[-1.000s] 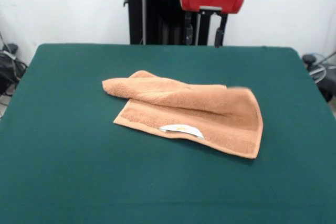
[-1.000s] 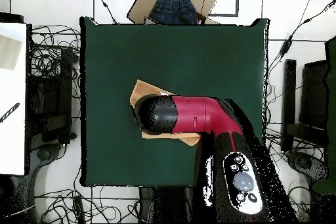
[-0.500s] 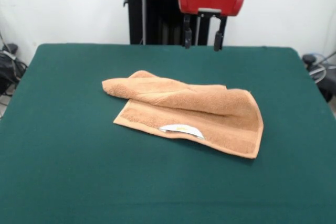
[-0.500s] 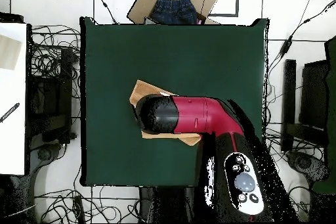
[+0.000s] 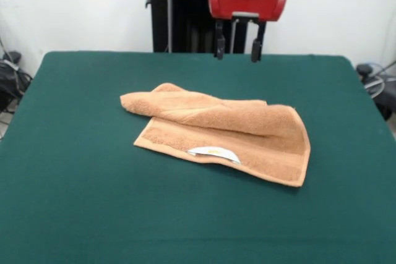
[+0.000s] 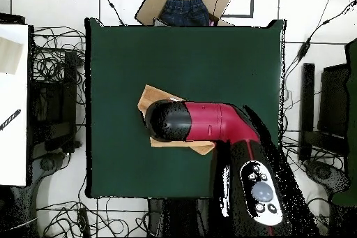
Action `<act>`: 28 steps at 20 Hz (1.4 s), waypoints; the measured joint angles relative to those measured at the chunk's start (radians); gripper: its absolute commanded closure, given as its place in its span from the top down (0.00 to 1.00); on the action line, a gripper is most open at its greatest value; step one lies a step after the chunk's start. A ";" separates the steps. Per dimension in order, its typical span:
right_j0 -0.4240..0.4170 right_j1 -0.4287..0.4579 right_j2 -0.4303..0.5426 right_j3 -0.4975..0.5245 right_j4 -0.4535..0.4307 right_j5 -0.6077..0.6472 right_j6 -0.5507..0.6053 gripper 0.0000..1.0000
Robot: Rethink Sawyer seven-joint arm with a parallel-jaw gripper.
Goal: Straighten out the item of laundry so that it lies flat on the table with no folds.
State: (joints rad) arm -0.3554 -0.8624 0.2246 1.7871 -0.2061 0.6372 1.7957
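Towel (image 5: 229,131): folded over on itself, mid-table (image 5: 74,202), long axis crosswise.
Fingers (image 5: 235,46): parted, empty, hanging above towel's far edge.
Fold: upper flap on far side.

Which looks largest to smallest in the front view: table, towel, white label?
1. The green table, by far.
2. The tan towel, folded over itself on it.
3. The white label on the towel's near edge.
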 measured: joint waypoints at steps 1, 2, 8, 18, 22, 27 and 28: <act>-0.010 0.012 0.009 -0.001 0.000 -0.008 0.000 1.00; -0.014 0.018 0.012 -0.001 0.000 -0.013 0.000 1.00; -0.027 0.089 0.019 -0.007 0.000 -0.097 0.000 1.00; -0.011 0.186 0.019 -0.012 -0.034 -0.226 0.000 1.00; 0.012 0.223 0.017 -0.016 -0.051 -0.276 0.000 1.00; 0.049 0.263 0.010 -0.028 -0.067 -0.331 0.000 1.00; 0.058 0.276 0.010 -0.031 -0.067 -0.345 0.000 1.00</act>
State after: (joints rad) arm -0.2978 -0.5865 0.2345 1.7559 -0.2732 0.2919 1.7957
